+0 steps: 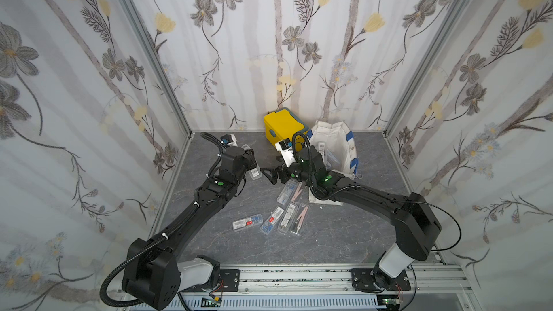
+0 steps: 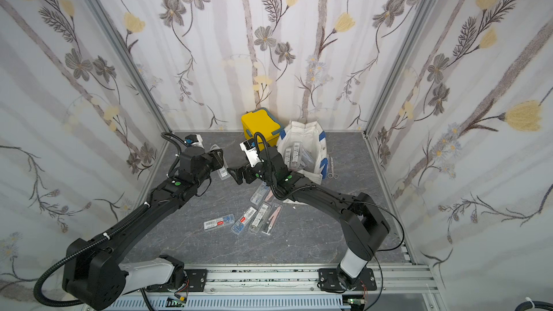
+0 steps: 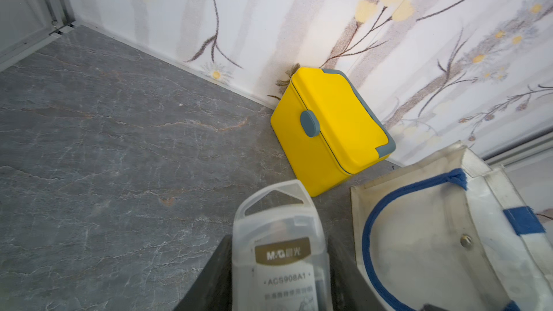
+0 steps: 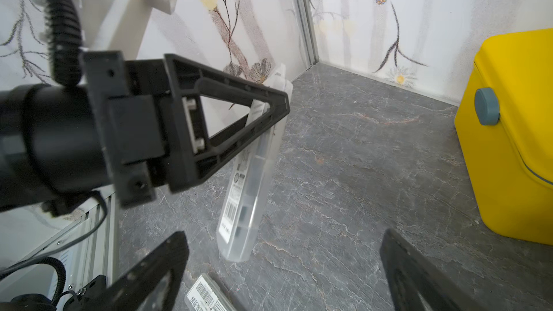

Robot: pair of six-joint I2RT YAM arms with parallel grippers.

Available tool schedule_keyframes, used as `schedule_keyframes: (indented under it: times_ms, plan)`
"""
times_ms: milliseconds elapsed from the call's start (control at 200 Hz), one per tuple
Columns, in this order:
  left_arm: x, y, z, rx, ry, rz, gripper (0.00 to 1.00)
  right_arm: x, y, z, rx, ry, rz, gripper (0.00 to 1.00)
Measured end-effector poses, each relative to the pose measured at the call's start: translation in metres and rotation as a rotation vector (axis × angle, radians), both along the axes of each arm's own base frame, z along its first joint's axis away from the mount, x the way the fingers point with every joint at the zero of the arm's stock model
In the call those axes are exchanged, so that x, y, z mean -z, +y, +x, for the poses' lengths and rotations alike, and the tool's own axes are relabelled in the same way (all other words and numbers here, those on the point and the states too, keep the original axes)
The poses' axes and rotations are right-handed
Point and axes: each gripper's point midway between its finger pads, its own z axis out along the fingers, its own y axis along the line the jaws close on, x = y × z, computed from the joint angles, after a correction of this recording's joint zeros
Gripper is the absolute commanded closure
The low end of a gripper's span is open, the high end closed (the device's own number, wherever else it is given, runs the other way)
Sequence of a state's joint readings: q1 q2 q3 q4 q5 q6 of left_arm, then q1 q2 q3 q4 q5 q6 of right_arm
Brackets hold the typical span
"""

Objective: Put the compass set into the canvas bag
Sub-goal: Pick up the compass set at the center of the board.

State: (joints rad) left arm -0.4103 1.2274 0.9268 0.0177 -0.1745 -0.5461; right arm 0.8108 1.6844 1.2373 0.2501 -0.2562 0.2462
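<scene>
Compass set: clamped in left tool, held clear of the tabletop, not yet over the canvas bag. Bag open, a few sets already inside. Loose sets lie on the tabletop. Right tool: jaws wide apart, empty. Judged partway; several left.

Two robot arms, one yellow box, one canvas bag, one pair of scissors, six compass set cases loose on the surface, one compass set case in the left jaws, at least two more packs inside the bag.
</scene>
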Motion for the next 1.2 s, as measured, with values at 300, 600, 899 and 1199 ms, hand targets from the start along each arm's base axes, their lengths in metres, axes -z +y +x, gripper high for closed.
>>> schedule_keyframes:
  times_ms: [300,600,899,1199]
  plan:
    - [-0.016,-0.015,-0.001,0.081,-0.062,-0.065,0.56,0.005,0.024,0.002,-0.069,0.094,0.019,0.28]
    - [-0.021,-0.02,-0.003,0.113,-0.084,-0.088,0.56,0.011,0.033,-0.003,-0.116,0.176,0.052,0.51]
    - [-0.016,-0.021,-0.004,0.121,-0.091,-0.096,0.56,0.009,0.039,-0.001,-0.144,0.226,0.108,0.77]
    - [-0.018,-0.02,-0.004,0.11,-0.114,-0.114,0.35,0.011,0.038,0.003,-0.142,0.256,0.121,0.82]
